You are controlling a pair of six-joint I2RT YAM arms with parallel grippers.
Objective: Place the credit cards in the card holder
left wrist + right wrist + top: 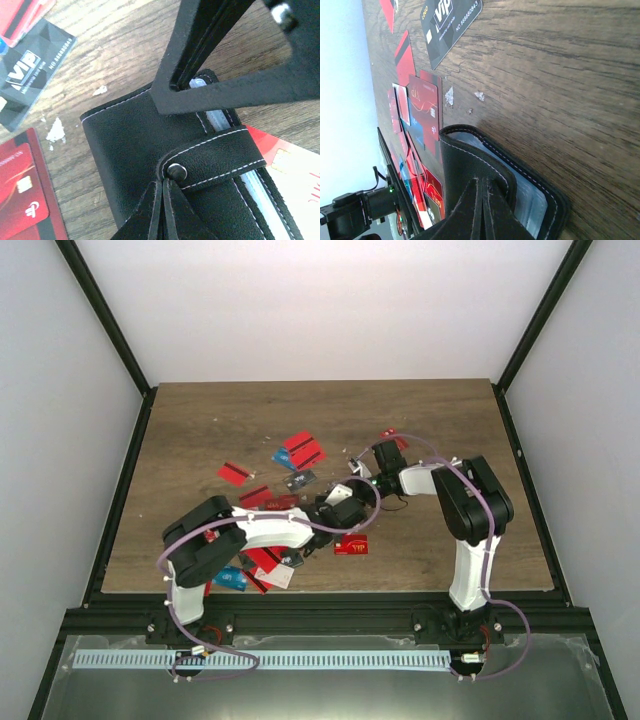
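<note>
The left arm (250,530) and the right arm (465,502) have white shells over the long links and bulky matte black housings at the joints. A lilac cable (160,562) runs loosely along each arm. The bases (190,625) are black with small red details. The left hand (162,186) and the right hand (481,184) have flat, tapering black fingers. A silver screw head (281,12) sits on the right one.
</note>
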